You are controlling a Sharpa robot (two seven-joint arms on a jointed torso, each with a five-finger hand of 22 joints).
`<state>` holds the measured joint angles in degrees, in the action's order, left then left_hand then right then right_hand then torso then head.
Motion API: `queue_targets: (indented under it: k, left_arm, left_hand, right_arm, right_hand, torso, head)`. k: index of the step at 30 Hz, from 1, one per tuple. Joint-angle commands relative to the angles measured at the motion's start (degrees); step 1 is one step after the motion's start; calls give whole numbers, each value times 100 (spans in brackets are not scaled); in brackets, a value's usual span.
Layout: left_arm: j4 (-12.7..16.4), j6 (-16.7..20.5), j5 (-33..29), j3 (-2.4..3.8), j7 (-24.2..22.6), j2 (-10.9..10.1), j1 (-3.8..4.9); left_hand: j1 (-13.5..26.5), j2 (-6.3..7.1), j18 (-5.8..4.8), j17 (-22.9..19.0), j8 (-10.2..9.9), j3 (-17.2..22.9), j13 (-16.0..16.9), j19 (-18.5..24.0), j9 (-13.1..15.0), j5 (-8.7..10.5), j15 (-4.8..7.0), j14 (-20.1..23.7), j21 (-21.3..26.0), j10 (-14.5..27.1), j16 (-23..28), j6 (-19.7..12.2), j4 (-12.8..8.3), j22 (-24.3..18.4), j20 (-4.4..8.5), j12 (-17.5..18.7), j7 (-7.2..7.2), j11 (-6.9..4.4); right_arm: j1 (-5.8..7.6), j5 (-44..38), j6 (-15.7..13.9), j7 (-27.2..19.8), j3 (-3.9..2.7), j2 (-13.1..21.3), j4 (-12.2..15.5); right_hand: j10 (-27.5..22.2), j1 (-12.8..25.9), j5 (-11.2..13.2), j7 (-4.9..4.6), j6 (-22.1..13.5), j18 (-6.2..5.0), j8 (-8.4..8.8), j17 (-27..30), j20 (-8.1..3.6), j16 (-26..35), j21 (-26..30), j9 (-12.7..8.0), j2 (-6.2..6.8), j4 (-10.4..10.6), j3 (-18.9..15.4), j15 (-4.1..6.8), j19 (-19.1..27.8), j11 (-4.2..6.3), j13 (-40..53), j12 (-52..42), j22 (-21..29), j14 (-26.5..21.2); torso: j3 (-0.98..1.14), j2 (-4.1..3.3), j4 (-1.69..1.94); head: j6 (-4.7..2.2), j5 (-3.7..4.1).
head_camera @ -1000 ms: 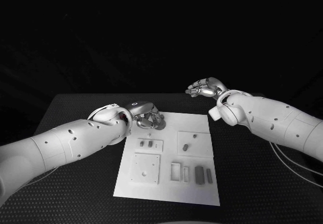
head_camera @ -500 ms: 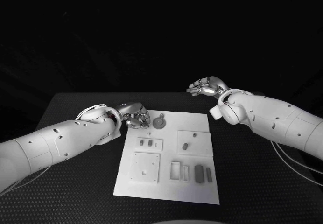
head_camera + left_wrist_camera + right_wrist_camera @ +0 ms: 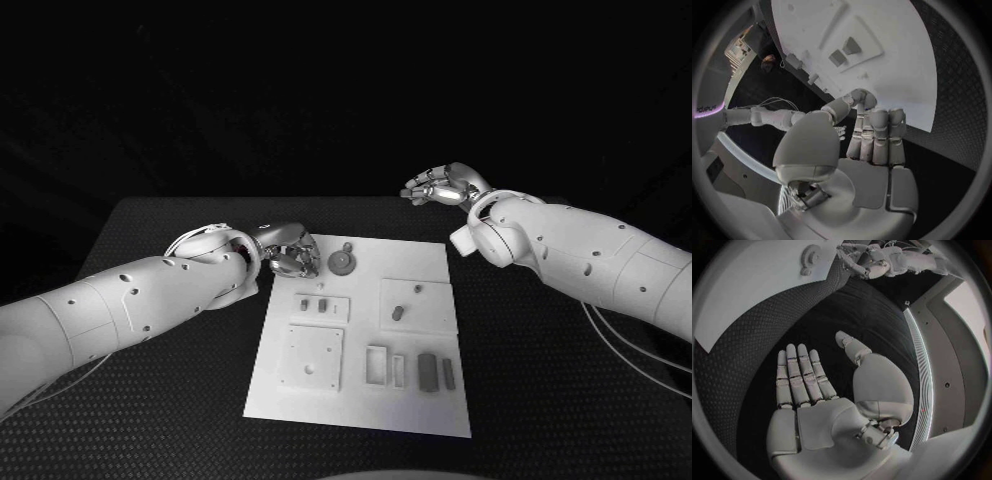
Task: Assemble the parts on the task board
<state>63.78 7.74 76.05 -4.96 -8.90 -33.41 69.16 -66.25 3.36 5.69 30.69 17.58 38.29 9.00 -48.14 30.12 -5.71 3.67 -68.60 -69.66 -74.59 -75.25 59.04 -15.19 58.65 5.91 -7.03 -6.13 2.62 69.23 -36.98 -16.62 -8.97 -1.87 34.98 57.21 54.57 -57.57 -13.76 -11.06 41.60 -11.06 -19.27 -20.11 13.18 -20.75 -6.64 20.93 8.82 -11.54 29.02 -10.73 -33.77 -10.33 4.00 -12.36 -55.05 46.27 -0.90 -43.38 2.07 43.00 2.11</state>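
Observation:
The white task board (image 3: pixel 405 262) lies in the middle of the black table. A round toothed part (image 3: pixel 342 263) lies on its far left corner, also seen as the toothed part (image 3: pixel 809 256) in the right wrist view. My left hand (image 3: pixel 289 250) hovers just off that corner, beside the part and apart from it. In the left wrist view the left hand (image 3: pixel 873 135) holds nothing, its fingers curled in toward the thumb. My right hand (image 3: pixel 444 187) is raised beyond the board's far right corner. The right hand (image 3: pixel 811 390) is flat and empty.
Small parts (image 3: pixel 397 314) lie on a raised square at the board's right. Two stand in a plate (image 3: pixel 323 306) at its left. A square plate (image 3: pixel 313 360) and several slotted pieces (image 3: pixel 428 372) fill the near half. Black table (image 3: pixel 548 340) surrounds the board.
My left hand has drawn back to the left off the board's far corner, leaving the round toothed part lying there. The right hand has stayed where it was.

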Motion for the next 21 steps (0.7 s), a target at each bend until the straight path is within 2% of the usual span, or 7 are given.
queue_targets:
  k: [1, 7, 12, 21]
  left_arm:
    - [2, -169, 28, -20, -8, 35, -4]
    - [-17, -193, 28, -81, -17, 90, -42]
    - [-31, -186, 29, -85, -11, 106, -86]
    - [-41, -228, 63, -87, 21, 97, -86]
  left_hand:
    - [-11, -68, 129, -9, 19, 23, 10, -30, 5, -29, 5, -51, -4, -46, 8, 46, -11, -9, 326, 17, 11, 13]
    - [-10, -72, 129, -13, 17, 23, 10, -32, 5, -27, 5, -52, -4, -50, 11, 43, -14, -11, 327, 21, 10, 13]
    - [-9, -76, 128, -15, 15, 23, 9, -33, 5, -26, 6, -53, -3, -51, 13, 41, -16, -13, 327, 25, 9, 13]
    - [-11, -80, 129, -19, 13, 25, 8, -36, 5, -27, 6, -55, -3, -53, 16, 37, -21, -16, 328, 31, 8, 12]
  right_arm:
    - [1, 0, 33, -50, -1, -6, 6]
    - [1, 0, 34, -51, -1, -15, 8]
    - [1, 0, 32, -51, -1, -15, 2]
    - [1, 0, 36, -52, -1, -12, 4]
  right_hand:
    - [10, -1, -36, -142, -49, 31, -38, 8, 15, -37, 27, -8, -24, -3, -35, -2, 22, -3, -7, 28, -8, -56]
    - [10, -2, -36, -142, -49, 30, -39, 10, 15, -38, 29, -9, -24, -3, -35, -2, 22, -3, -7, 28, -11, -56]
    - [10, -2, -36, -142, -49, 30, -39, 11, 15, -39, 31, -9, -24, -3, -35, -3, 21, -3, -7, 28, -12, -56]
    - [11, -2, -36, -143, -50, 30, -40, 13, 16, -41, 34, -11, -25, -2, -34, -3, 20, -4, -7, 29, -15, -57]
  torso:
    - [5, -1, -5]
    - [3, -2, -4]
    - [1, -3, -6]
    - [6, 1, 0]
  head:
    - [8, -1]
    - [20, 3]
    - [24, 9]
    - [37, 14]
